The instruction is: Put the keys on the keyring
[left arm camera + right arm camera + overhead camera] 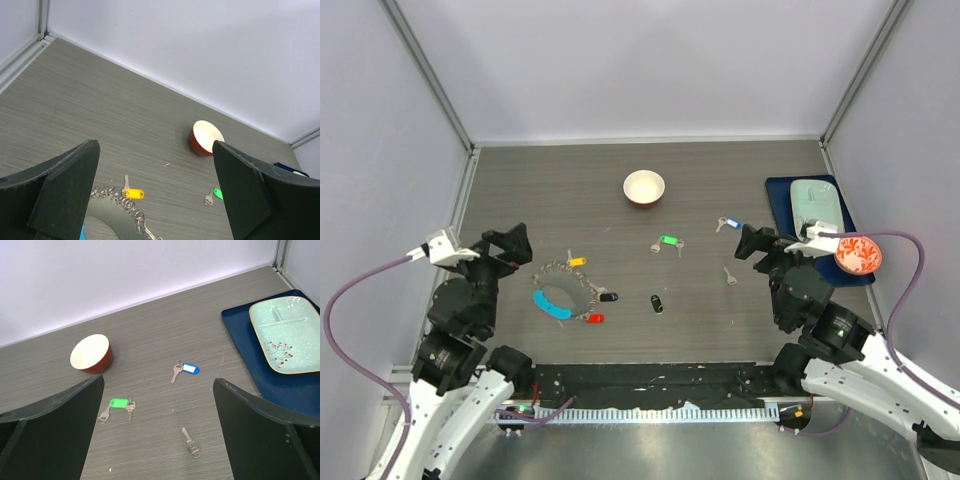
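The left fingers (65,185) and right fingers (55,420) are held spread, nothing grasped. The keyring (550,306) is seen low between the left pair, the plain key (189,442) low between the right pair. The key is probably best pinched by its blade, the hole left clear.

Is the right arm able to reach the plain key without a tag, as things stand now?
Probably yes: the plain key lies flat just ahead of the open right gripper, and nothing stands between them.
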